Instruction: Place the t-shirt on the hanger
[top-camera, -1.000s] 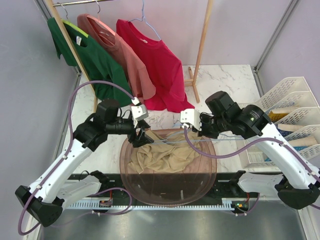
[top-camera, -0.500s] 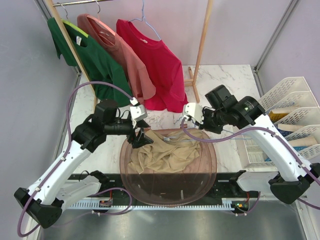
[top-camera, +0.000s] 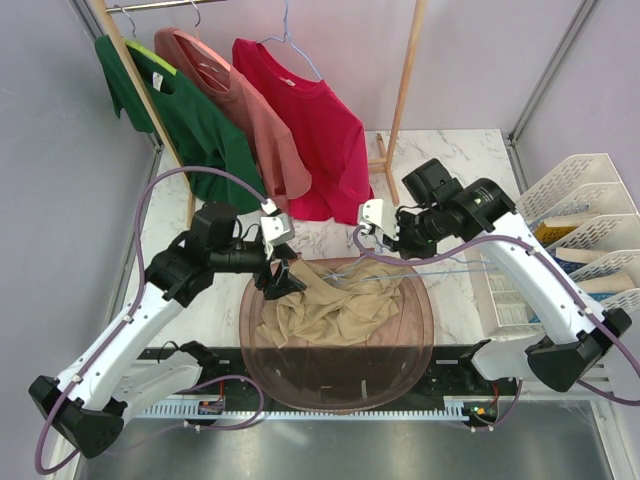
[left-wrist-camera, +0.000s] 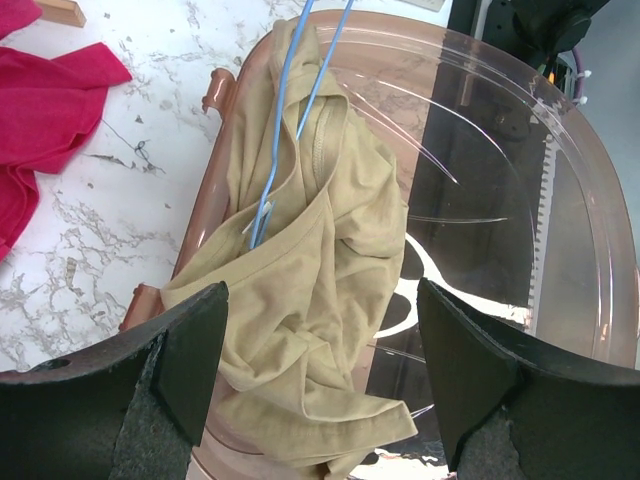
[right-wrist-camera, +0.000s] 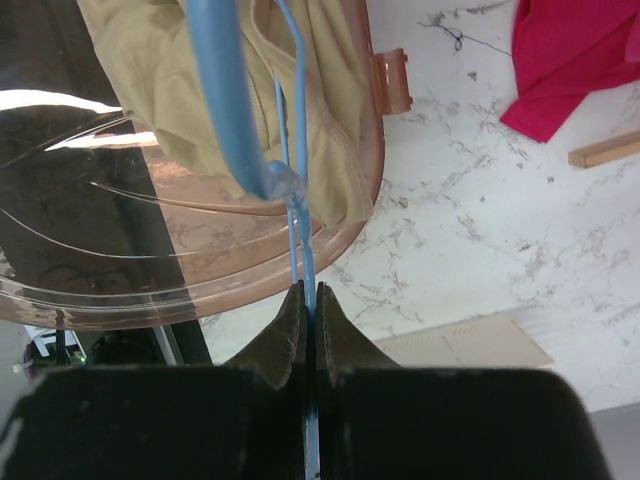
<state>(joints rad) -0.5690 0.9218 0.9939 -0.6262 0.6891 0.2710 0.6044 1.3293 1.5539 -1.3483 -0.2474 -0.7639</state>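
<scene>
The tan t-shirt (top-camera: 335, 300) lies crumpled in a clear pinkish basin (top-camera: 340, 400). My right gripper (top-camera: 367, 240) is shut on the thin light-blue hanger (top-camera: 420, 272), whose wire runs from the basin's far rim down into the cloth. In the right wrist view the pads (right-wrist-camera: 296, 312) pinch the hanger (right-wrist-camera: 299, 240) above the basin rim (right-wrist-camera: 200, 290) and the t-shirt (right-wrist-camera: 150, 60). My left gripper (top-camera: 283, 280) hangs open over the shirt's left part. The left wrist view shows the gripper (left-wrist-camera: 320, 295) wide over the t-shirt (left-wrist-camera: 300, 290), with the hanger's wires (left-wrist-camera: 290, 120) entering the collar.
A wooden rack (top-camera: 405, 90) at the back holds a green shirt (top-camera: 190, 120), a salmon-pink shirt (top-camera: 240, 110) and a red shirt (top-camera: 310, 130). White baskets (top-camera: 580, 230) stand at the right. The basin sits on a marble table (top-camera: 450, 160).
My right arm has moved the hanger a little and lowered it slightly. The left gripper has opened a little wider and barely shifted.
</scene>
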